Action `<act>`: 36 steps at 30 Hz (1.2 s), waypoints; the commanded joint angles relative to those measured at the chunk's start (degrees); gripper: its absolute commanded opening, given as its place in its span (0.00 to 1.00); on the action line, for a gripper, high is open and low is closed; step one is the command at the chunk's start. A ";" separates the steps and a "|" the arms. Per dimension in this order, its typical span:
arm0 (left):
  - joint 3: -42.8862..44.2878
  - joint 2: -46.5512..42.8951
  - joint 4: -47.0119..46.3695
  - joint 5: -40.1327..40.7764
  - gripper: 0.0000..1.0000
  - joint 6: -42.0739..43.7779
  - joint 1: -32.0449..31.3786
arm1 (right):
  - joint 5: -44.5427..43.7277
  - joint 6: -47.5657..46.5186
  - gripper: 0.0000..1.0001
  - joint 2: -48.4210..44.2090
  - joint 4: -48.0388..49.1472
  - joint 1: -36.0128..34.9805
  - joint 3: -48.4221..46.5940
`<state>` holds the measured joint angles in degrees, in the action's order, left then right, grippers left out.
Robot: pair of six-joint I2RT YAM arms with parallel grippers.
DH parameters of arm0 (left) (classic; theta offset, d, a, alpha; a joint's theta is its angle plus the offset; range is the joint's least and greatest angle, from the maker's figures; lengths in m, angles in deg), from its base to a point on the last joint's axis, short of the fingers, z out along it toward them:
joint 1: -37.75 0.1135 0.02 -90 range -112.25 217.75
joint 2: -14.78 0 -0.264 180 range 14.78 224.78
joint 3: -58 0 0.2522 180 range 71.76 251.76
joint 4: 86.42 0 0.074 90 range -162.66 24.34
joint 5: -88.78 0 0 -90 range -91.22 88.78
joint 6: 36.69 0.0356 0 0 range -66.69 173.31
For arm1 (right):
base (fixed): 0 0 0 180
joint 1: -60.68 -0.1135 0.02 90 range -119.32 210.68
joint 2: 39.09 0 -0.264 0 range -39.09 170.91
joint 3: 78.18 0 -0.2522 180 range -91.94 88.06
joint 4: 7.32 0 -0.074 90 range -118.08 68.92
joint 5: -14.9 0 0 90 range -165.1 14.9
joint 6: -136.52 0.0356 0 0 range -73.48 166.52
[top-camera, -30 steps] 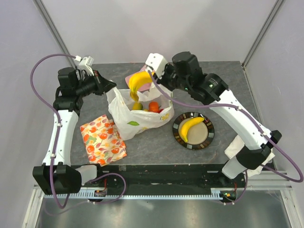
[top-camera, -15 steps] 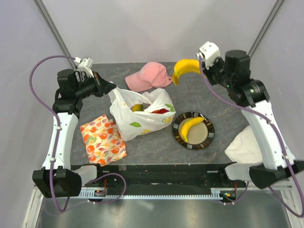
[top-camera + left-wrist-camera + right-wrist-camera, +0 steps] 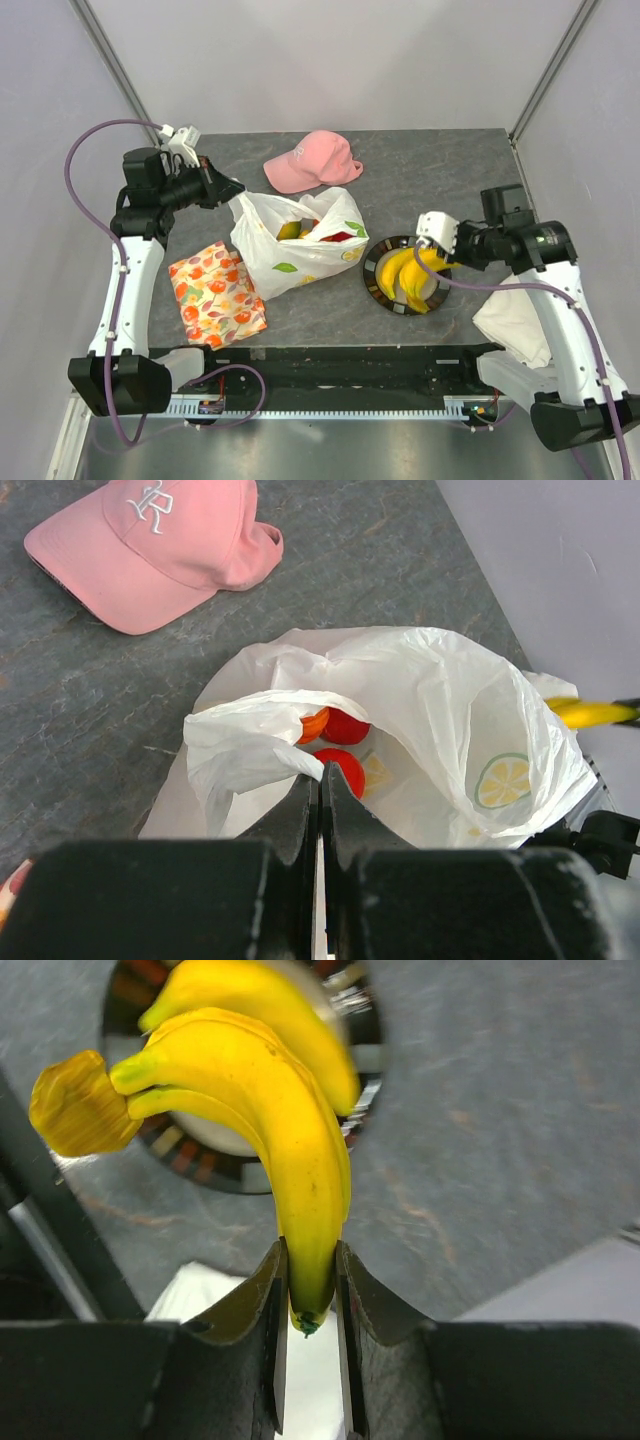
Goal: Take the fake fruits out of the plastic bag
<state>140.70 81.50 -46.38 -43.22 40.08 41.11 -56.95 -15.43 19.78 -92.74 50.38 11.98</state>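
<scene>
We count three bananas (image 3: pixel 300 1150): two joined in a bunch and one single. There is one bag (image 3: pixel 440 695), and in it we see two red fruits (image 3: pixel 343 727), one orange fruit (image 3: pixel 314 723) and one greenish fruit (image 3: pixel 288 230); its folds may hide more. We also count one plate (image 3: pixel 370 280), one cap (image 3: pixel 170 545), one flowered cloth (image 3: pixel 215 295) and one white cloth (image 3: pixel 515 320).

Open plastic bag (image 3: pixel 290 255) mouth, cap (image 3: pixel 310 162) behind.
</scene>
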 commanded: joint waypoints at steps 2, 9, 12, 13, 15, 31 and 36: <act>1.89 0.61 -0.71 0.60 0.02 1.02 -0.19 | 5.57 -8.01 0.00 -1.40 1.77 0.29 13.66; 1.98 1.05 0.61 1.48 0.02 2.25 -0.19 | 9.09 -4.23 0.00 2.82 13.02 0.20 19.56; 1.45 1.31 0.79 1.74 0.01 2.16 -0.10 | 9.80 -5.63 0.00 2.13 15.92 0.29 22.01; 1.45 1.66 0.70 1.66 0.01 2.25 -0.19 | 9.71 -6.33 0.00 1.69 16.46 0.29 23.67; 1.45 2.10 0.79 1.92 0.01 2.16 -0.10 | 9.01 -8.97 0.00 0.46 18.12 0.29 25.88; 2.60 3.68 1.32 1.75 0.02 2.42 -0.10 | 1.00 1.91 0.60 -4.20 31.41 0.29 35.92; 2.24 3.51 0.88 1.57 0.02 2.25 -0.19 | 9.86 4.65 0.62 -3.24 25.17 0.29 28.01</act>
<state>141.34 85.46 -44.80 -41.79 40.56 41.11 -54.74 -15.04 16.74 -64.72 50.77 47.35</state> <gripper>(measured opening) 0.032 0.611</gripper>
